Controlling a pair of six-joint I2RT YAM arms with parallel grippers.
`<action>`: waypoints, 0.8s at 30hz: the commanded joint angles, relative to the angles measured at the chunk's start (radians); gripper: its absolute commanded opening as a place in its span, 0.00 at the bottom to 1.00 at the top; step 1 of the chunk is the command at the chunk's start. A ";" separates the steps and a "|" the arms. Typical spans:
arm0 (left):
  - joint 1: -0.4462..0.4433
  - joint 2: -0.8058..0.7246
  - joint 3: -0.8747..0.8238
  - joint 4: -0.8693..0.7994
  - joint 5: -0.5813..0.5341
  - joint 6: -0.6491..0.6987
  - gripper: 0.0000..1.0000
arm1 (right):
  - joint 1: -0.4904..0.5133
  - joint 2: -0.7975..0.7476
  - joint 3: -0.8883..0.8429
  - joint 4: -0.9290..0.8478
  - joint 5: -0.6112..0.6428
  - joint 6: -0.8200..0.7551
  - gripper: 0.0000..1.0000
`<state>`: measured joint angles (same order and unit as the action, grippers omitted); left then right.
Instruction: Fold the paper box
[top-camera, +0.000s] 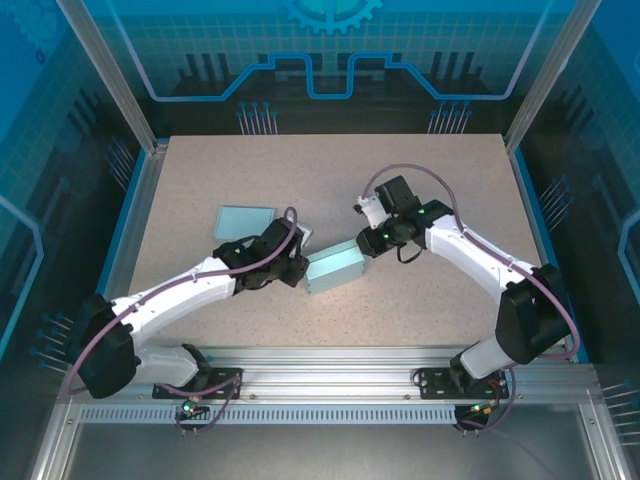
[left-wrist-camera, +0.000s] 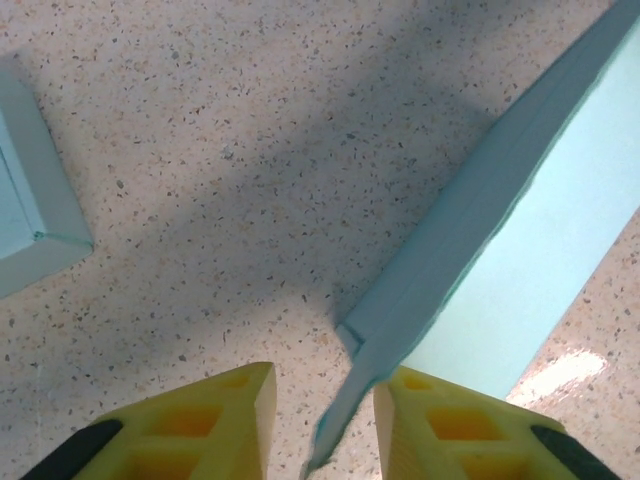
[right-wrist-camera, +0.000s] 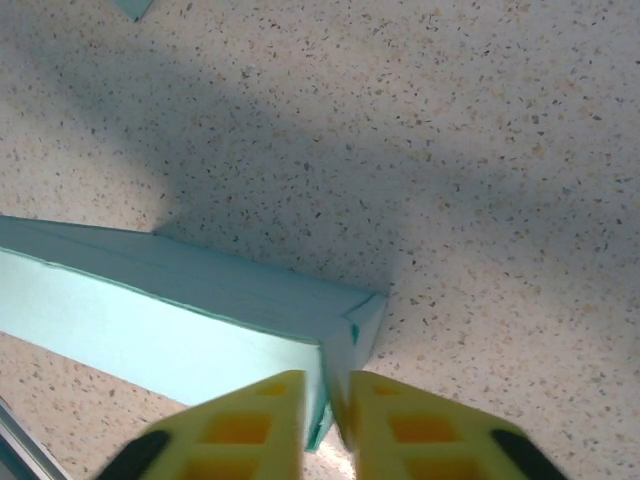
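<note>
Mid-frame on the bench (top-camera: 430, 170), the paper box (top-camera: 335, 268) has one end wall between the closing fingers of the right pincer (right-wrist-camera: 328, 390). The left pincer (left-wrist-camera: 325, 390), narrowly apart, straddles its other end.

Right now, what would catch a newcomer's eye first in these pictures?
The pale teal paper box lies at the middle of the table, with an arm reaching in at each end. The right gripper is closing on the box's end wall, while the left gripper straddles a loose flap, jaws apart. A second flat teal piece lies to the left, farther back.
</note>
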<state>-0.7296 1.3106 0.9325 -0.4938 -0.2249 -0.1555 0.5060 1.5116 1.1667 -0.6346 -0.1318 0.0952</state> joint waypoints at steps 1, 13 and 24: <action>-0.005 0.017 0.046 -0.025 -0.013 -0.022 0.31 | 0.024 0.002 0.000 0.001 0.019 0.029 0.12; -0.005 0.063 0.058 0.038 0.042 -0.189 0.14 | 0.094 0.000 0.005 0.003 0.064 0.194 0.00; -0.006 0.053 0.048 0.038 0.015 -0.213 0.11 | 0.129 -0.004 -0.002 0.013 0.098 0.276 0.00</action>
<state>-0.7296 1.3476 0.9749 -0.4881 -0.2295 -0.3202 0.5919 1.5116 1.1667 -0.6048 0.0051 0.3351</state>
